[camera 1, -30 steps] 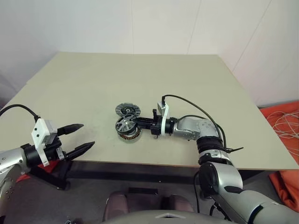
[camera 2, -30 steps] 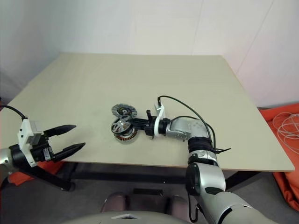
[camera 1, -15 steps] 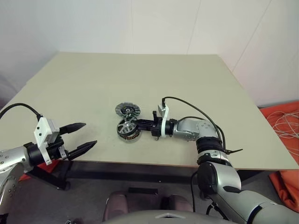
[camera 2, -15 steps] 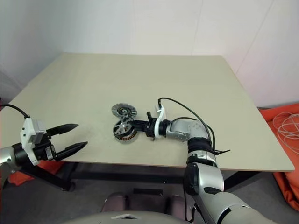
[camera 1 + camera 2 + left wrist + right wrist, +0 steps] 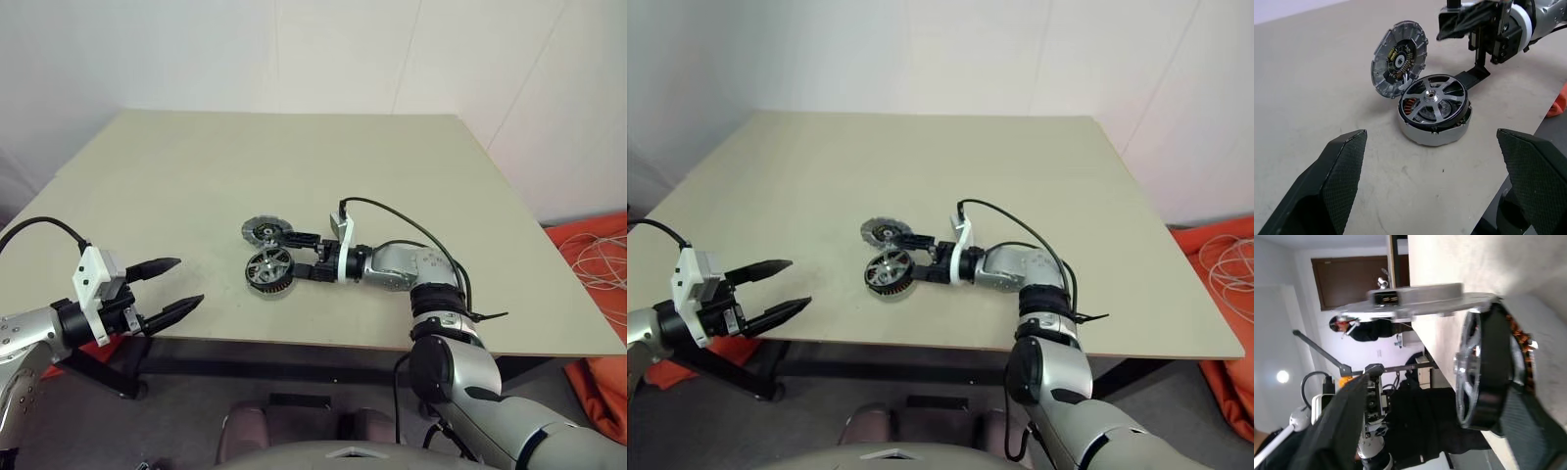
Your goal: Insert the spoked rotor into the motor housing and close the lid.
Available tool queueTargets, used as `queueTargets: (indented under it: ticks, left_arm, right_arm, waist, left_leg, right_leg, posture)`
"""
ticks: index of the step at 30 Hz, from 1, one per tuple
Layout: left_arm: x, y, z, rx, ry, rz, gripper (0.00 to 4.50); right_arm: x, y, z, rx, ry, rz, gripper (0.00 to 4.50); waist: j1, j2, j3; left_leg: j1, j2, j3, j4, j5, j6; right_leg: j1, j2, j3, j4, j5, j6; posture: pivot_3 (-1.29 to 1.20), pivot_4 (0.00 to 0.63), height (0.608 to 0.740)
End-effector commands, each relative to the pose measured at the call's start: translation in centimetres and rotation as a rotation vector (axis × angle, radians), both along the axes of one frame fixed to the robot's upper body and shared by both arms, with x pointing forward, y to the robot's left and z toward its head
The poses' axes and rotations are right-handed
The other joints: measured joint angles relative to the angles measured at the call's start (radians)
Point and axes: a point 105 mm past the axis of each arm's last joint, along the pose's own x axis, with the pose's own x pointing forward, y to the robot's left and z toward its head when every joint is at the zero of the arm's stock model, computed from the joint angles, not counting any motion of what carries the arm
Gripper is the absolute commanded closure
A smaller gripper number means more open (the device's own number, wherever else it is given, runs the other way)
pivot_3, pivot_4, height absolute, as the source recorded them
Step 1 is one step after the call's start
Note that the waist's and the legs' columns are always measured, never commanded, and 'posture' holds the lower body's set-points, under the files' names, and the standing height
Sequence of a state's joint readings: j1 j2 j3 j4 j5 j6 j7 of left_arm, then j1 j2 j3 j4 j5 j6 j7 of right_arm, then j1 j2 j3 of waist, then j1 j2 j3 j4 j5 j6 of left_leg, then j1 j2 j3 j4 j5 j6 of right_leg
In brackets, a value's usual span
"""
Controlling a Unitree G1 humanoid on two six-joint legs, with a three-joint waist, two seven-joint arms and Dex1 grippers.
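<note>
The spoked rotor (image 5: 1434,99) lies flat inside the motor housing (image 5: 1426,135), with copper windings showing between its spokes. Behind it the lid (image 5: 1399,58) stands tilted, leaning against the housing's far side. My right gripper (image 5: 302,257) is open just right of the housing, one finger near the lid and one near the housing, holding nothing. In the right wrist view the rotor (image 5: 1471,374) shows edge-on between that gripper's spread fingers. My left gripper (image 5: 186,281) hangs open and empty over the table's front left, well away from the parts.
The beige table (image 5: 294,166) has a front edge close behind my left gripper. An orange item with white cable (image 5: 598,245) lies on the floor at the right. A black stand (image 5: 98,364) sits under the front left. A person (image 5: 1359,328) stands far off.
My right gripper has opened and let go of the spoked rotor. The rotor, tilted in its grip before, now lies flat in the motor housing. The left arm has kept still.
</note>
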State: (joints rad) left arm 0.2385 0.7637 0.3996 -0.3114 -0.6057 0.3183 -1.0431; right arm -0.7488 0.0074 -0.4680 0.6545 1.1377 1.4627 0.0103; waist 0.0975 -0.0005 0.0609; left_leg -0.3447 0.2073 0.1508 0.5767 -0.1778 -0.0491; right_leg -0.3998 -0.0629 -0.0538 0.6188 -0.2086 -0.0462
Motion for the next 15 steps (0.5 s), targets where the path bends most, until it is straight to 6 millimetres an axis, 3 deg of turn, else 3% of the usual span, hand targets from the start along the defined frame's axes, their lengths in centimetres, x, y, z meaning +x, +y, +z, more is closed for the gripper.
queueTargets:
  ticks: [1, 7, 15]
  left_arm:
    - [0.2, -0.5, 0.5, 0.001, -0.029, -0.024, 0.00]
    - [0.4, -0.8, 0.4, -0.004, -0.031, -0.033, 0.00]
    - [0.8, -1.0, 0.3, -0.004, -0.040, -0.040, 0.00]
  right_arm:
    - [0.7, -0.8, 2.0, 0.010, -0.077, -0.016, 0.03]
    - [0.3, -1.6, 3.3, 0.012, -0.133, 0.005, 0.03]
    - [0.2, -3.9, 3.4, -0.080, -0.178, -0.006, 0.03]
  waist:
    - [0.001, 0.000, 0.000]
    - [0.003, 0.000, 0.000]
    - [0.005, 0.000, 0.000]
  left_leg:
    - [0.000, 0.000, 0.000, 0.000, 0.000, 0.000]
    - [0.000, 0.000, 0.000, 0.000, 0.000, 0.000]
    - [-0.002, 0.000, 0.000, 0.000, 0.000, 0.000]
  right_leg:
    - [0.000, 0.000, 0.000, 0.000, 0.000, 0.000]
    - [0.000, 0.000, 0.000, 0.000, 0.000, 0.000]
    - [-0.001, 0.000, 0.000, 0.000, 0.000, 0.000]
  posture:
    - [0.00, 0.000, 0.740]
    - [0.00, 0.000, 0.740]
    - [0.00, 0.000, 0.740]
